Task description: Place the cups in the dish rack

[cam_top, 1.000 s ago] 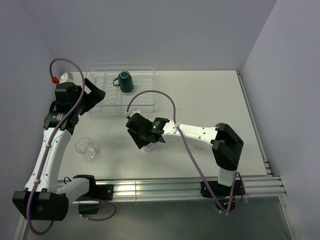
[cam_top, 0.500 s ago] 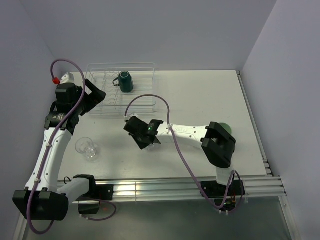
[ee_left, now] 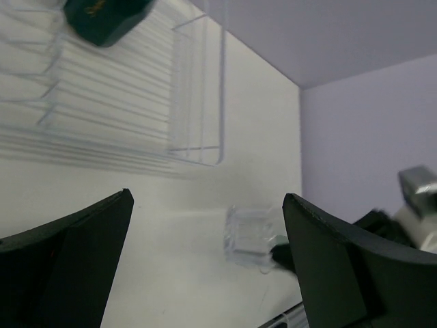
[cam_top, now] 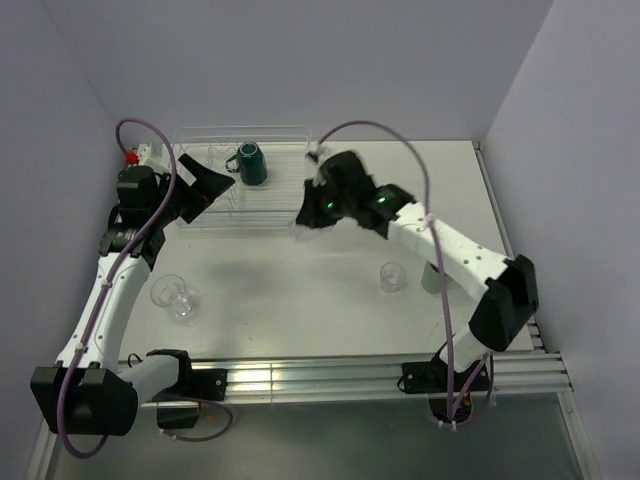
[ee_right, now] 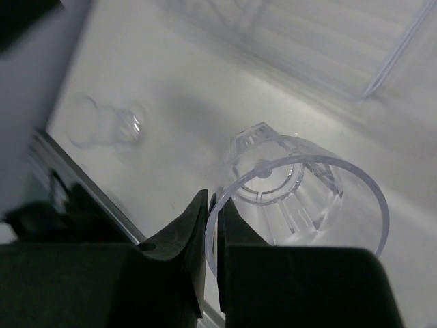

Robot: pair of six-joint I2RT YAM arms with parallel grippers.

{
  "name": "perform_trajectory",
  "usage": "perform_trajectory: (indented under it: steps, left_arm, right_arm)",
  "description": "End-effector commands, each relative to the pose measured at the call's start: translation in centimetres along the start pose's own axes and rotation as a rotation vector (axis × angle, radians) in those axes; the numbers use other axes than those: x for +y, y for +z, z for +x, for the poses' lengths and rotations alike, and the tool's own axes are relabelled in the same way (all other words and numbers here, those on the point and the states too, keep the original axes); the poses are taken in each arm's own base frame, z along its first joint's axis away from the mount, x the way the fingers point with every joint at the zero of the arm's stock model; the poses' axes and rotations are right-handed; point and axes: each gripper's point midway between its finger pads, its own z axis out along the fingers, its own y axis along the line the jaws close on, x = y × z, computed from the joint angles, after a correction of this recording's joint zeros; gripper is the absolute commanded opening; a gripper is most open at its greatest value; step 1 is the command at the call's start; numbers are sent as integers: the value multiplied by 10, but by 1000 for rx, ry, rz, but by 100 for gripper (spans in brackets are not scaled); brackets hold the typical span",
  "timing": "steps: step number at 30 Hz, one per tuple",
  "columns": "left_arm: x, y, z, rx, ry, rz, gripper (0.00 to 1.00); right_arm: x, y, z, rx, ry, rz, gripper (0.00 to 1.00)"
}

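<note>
My right gripper (cam_top: 308,218) is shut on the rim of a clear glass tumbler (ee_right: 293,198) and holds it in the air just off the front right corner of the clear dish rack (cam_top: 290,131). The held tumbler also shows in the left wrist view (ee_left: 251,236). A dark green mug (cam_top: 250,163) lies in the rack. A second tumbler (cam_top: 393,276) stands on the table at the right, beside the pale mint cup (cam_top: 431,279), which the right arm partly hides. A third tumbler (cam_top: 176,298) lies at the left. My left gripper (cam_top: 210,186) is open and empty over the rack's left end.
The rack's front rim and corner cross the top right of the right wrist view. Walls stand close on the left, at the back and on the right. A metal rail (cam_top: 330,375) runs along the table's near edge.
My right gripper has lifted the tumbler from the table's middle and carried it back toward the rack's right front corner. This uncovered the second tumbler and the mint cup. The left gripper shifted slightly.
</note>
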Motion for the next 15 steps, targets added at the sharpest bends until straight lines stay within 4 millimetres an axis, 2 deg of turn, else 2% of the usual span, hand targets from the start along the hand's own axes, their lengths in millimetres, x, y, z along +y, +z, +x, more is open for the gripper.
perform_trajectory:
  steps: [1, 2, 3, 6, 7, 9, 10, 11, 15]
  left_arm:
    - [-58, -1, -12, -1, -10, 280, 99]
    - [-61, 3, -11, 14, -15, 306, 99]
    - [-78, -1, -14, 16, -10, 392, 99]
    - [-97, 3, -13, 43, -16, 478, 99]
    - [-110, 2, -14, 39, -3, 517, 99]
    - [-113, 13, -14, 39, 1, 514, 99]
    - [-124, 13, -17, 26, 21, 550, 99]
    - [-127, 19, -16, 33, 21, 568, 99]
    - [-150, 25, -11, 48, -5, 673, 99]
  right_arm:
    - [39, -68, -89, -243, 58, -342, 0]
    - [30, -77, -103, -268, 114, -368, 0]
    - [40, -89, -114, -291, 101, -450, 0]
    - [36, -103, -137, -324, 173, -526, 0]
    - [45, -113, -146, -336, 194, -611, 0]
    - [43, -115, -154, -335, 232, -681, 0]
    - [54, -125, -160, -343, 234, -764, 0]
    - [56, -127, -163, -342, 240, -789, 0]
    - [62, -128, -173, -349, 264, -865, 0]
